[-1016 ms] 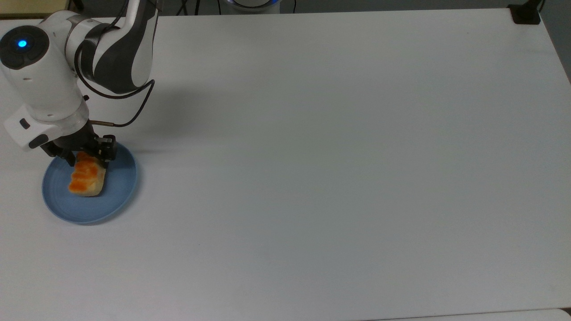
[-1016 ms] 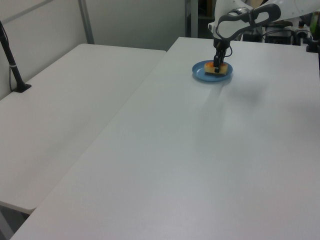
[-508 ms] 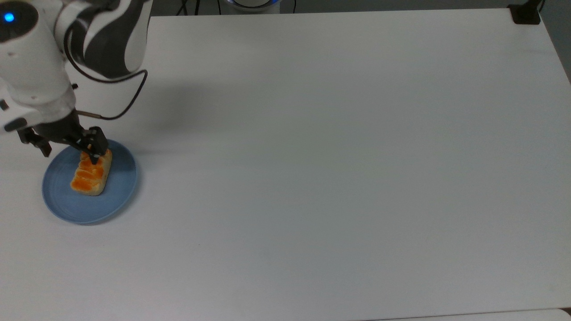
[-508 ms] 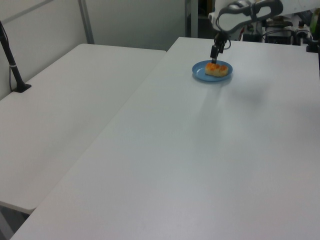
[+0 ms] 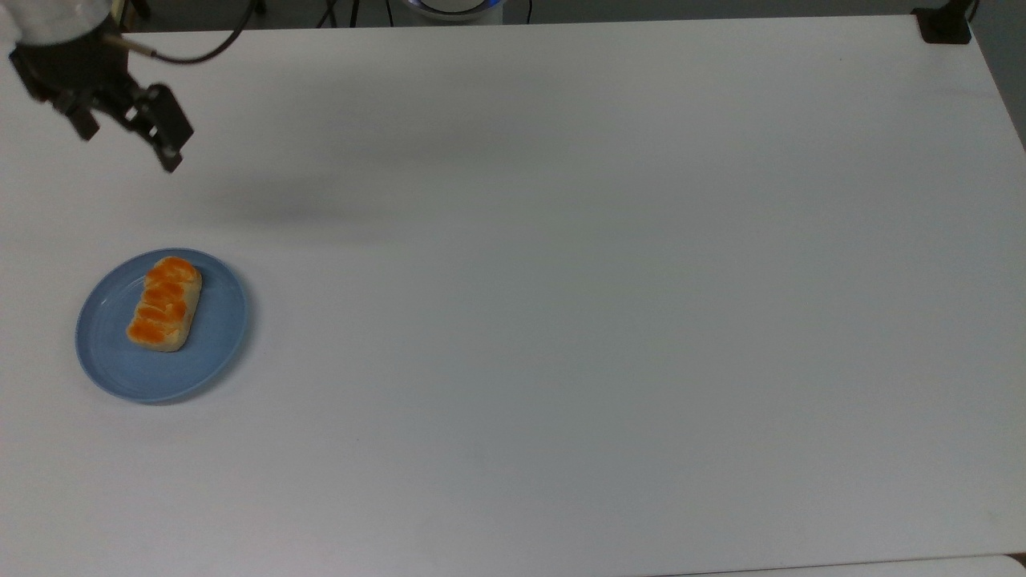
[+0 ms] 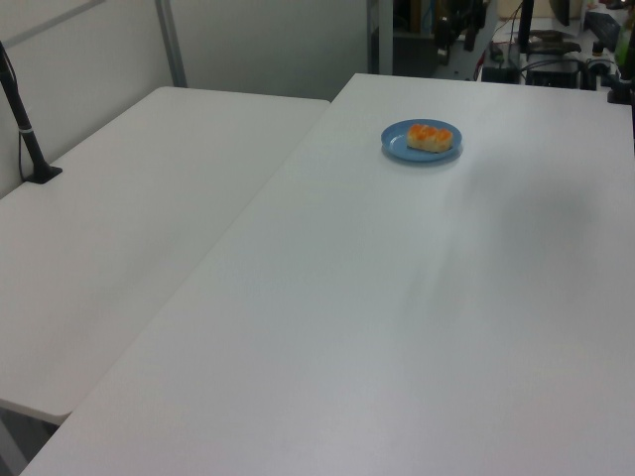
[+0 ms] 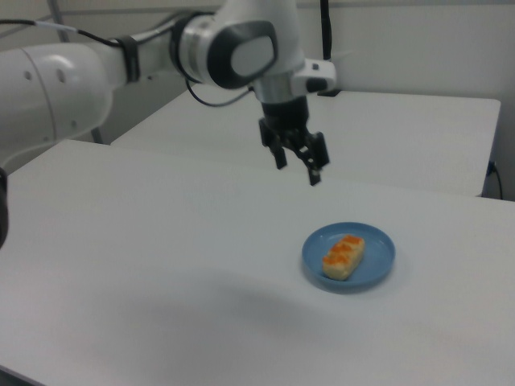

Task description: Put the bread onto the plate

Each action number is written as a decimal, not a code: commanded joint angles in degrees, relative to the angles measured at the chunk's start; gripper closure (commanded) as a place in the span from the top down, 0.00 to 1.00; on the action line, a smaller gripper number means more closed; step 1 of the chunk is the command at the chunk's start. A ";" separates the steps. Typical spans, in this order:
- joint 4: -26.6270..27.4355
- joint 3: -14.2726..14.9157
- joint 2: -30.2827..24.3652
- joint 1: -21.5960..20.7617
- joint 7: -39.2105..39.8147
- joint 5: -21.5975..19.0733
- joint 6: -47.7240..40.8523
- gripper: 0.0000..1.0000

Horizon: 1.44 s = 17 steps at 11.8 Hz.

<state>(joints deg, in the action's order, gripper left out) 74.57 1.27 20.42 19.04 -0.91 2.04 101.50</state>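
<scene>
The bread [image 5: 163, 304] lies flat on the plate [image 5: 216, 336] — job looks done. The hand [image 7: 297, 165] hangs above, fingers parted, empty. Probably light, soft, squashable — grip its pale long sides gently.

I can't read any text, label, brand, number or sign from my cameras here.
</scene>
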 commanded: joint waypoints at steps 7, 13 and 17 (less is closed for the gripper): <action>14.11 -0.92 -20.76 -13.41 -9.14 -2.47 -9.83 1.00; 16.92 -1.45 -20.33 -17.28 5.30 3.50 -9.04 1.00; 16.92 -1.45 -20.06 -16.75 5.39 3.24 -8.17 1.00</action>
<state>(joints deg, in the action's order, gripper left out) 89.57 -0.90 1.52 2.74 3.12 4.84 91.01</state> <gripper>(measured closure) 0.000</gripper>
